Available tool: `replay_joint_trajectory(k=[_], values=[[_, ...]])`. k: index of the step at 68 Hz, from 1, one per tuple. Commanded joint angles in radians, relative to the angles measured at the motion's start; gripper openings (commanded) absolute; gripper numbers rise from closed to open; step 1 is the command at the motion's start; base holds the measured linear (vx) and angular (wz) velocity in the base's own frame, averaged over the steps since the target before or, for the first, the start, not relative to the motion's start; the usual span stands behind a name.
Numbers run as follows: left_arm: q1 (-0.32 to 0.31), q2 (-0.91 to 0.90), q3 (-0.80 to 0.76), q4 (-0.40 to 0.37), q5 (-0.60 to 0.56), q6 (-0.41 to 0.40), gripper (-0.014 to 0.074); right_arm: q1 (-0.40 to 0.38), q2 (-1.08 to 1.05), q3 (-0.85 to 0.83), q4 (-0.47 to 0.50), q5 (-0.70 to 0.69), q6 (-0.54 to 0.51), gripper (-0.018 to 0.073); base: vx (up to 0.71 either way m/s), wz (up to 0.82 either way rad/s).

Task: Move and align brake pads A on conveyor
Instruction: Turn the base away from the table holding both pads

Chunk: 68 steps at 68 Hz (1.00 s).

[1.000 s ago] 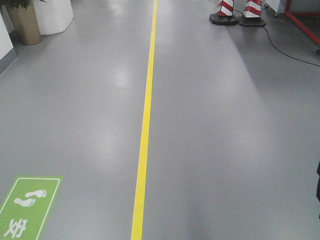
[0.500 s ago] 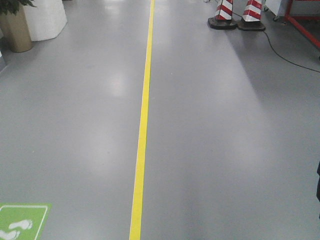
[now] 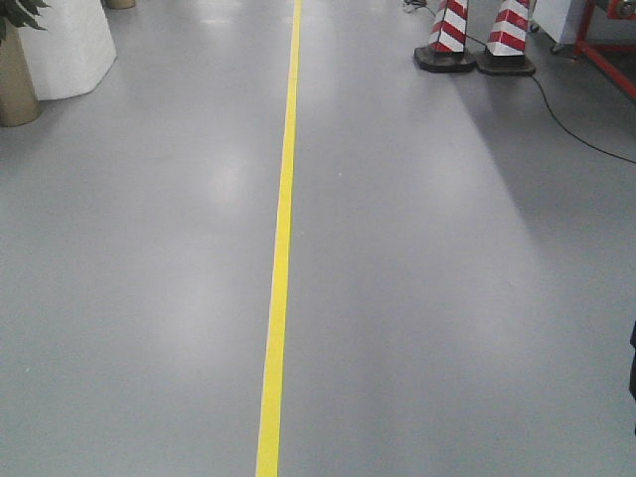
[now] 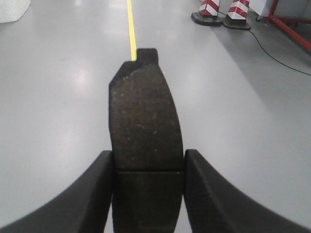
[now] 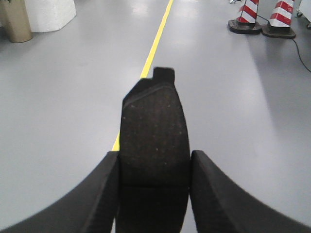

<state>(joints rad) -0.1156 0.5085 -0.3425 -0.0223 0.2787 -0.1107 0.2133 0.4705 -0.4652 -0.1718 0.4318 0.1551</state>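
Pinching a gritty, curved dark brake pad, the left claw hid its lower end; the right claw clamped a second pad likewise (each top notched), both above glossy grey floor.

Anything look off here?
Nothing damaged or spilled. The left gripper holds left pad and right gripper right pad, both straight. Only oddity: no conveyor in view, just floor and yellow line.

Two brake pads, two cones, one yellow line.
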Motion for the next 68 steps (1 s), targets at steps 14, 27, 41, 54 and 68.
replay_joint_trajectory(k=[14, 27, 41, 54, 68], values=[[-0.003, 0.002, -0.028, -0.007, -0.098, -0.01, -0.0006, -0.004, 0.003, -0.029, -0.015, -0.1, -0.005, -0.0007, 0.67, 0.02], [-0.003, 0.002, -0.028, -0.007, -0.099, -0.01, -0.0006, -0.004, 0.003, -0.029, -0.015, -0.1, -0.005, -0.0007, 0.67, -0.01], [-0.003, 0.002, -0.028, -0.007, -0.097, -0.01, -0.0006, -0.004, 0.003, -0.029, -0.014, -0.1, -0.005, -0.0007, 0.66, -0.05], [-0.003, 0.002, -0.028, -0.007, -0.095, -0.01, -0.0006, -0.004, 0.003, -0.029, -0.014, -0.1, -0.005, -0.0007, 0.67, -0.09], [-0.003, 0.002, -0.028, -0.007, -0.095, -0.01, -0.0006, -0.004, 0.003, -0.029, -0.014, -0.1, -0.005, -0.0007, 0.69, -0.1]])
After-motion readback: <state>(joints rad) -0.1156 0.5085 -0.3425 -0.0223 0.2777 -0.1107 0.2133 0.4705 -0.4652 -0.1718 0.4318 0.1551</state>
